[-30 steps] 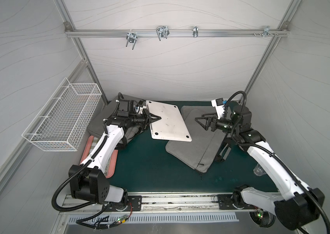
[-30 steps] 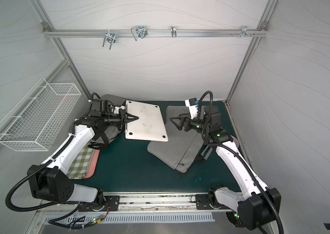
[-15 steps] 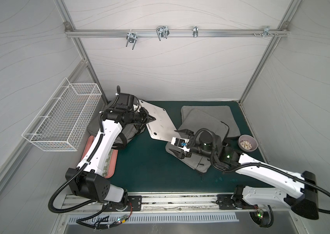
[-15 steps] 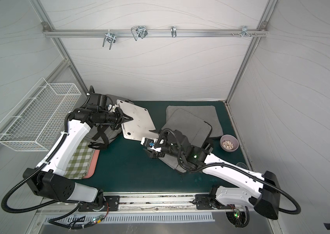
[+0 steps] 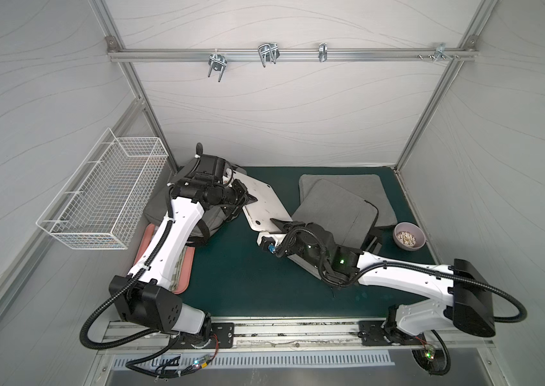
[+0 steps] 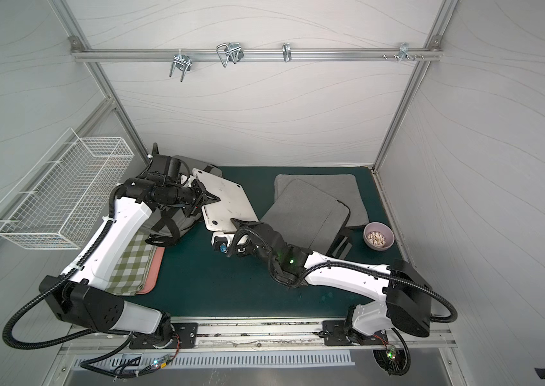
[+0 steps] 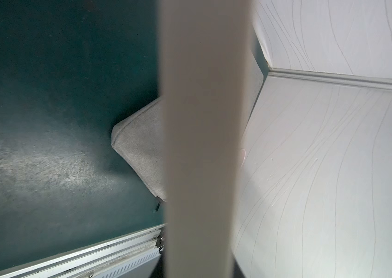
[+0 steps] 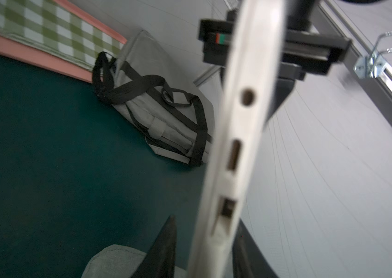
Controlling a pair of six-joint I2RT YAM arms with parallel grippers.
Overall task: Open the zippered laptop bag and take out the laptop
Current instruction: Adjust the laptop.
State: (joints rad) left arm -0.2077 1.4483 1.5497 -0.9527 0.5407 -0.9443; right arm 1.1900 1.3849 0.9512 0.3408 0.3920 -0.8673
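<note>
L tool point(image 5: 250, 200) clamped on flat white laptop point(image 5: 264, 204); R tool point(image 5: 277, 223) astride edge — can't tell if clamped; risk — weak grip, drop onto green table point(image 5: 231, 267).

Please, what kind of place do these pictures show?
Probably a robot test cell, not a home: white panel walls on an aluminium frame, two robot arms mounted on a rail, and a green work mat.

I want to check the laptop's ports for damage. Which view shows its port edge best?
The right wrist view: the laptop edge runs close across the frame, three openings visible, slightly blurred. Both top views show only its flat white face; the left wrist view shows a featureless blurred band.
</note>
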